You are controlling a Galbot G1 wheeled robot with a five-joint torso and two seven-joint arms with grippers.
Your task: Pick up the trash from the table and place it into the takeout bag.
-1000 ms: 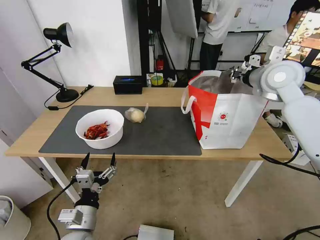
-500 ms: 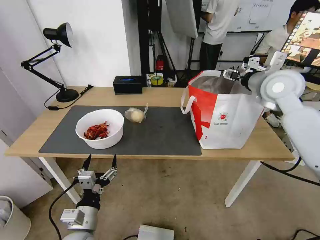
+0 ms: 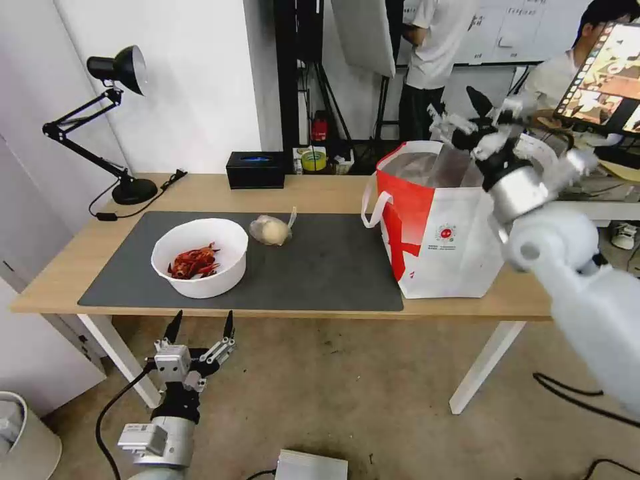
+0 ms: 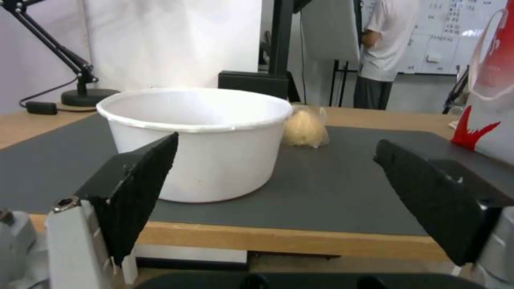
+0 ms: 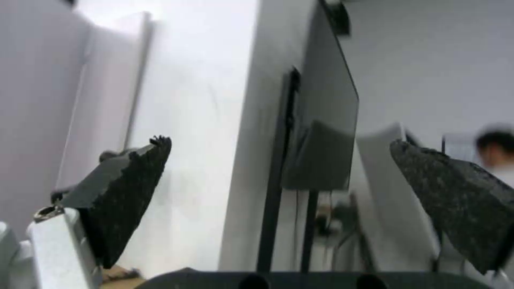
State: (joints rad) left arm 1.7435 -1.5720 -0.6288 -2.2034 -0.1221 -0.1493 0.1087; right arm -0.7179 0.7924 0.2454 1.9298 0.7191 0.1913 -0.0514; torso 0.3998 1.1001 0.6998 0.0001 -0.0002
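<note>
A white bowl (image 3: 199, 257) of red crayfish shells stands on the left of the dark grey mat (image 3: 320, 273). Beside it lies a clear bag with a pale bun (image 3: 270, 230). The white-and-red takeout bag (image 3: 440, 227) stands upright on the table (image 3: 313, 190) at the right, its mouth open. My left gripper (image 3: 201, 325) hangs open in front of the table's front edge, level with the bowl (image 4: 198, 140) and facing it, with the bun bag (image 4: 305, 128) behind. My right gripper (image 3: 460, 115) is raised above the takeout bag's far rim, open and empty (image 5: 281, 142), pointing up at the room.
A black desk lamp (image 3: 113, 120) and its cable stand at the table's back left. The black tissue box (image 3: 255, 169) sits at the back edge. A white bin (image 3: 17, 433) is on the floor at the left. People and a screen (image 3: 600, 73) are behind the table.
My right arm has swung up and forward from the takeout bag's mouth, and its gripper has turned to point upward. The left gripper has sunk slightly.
</note>
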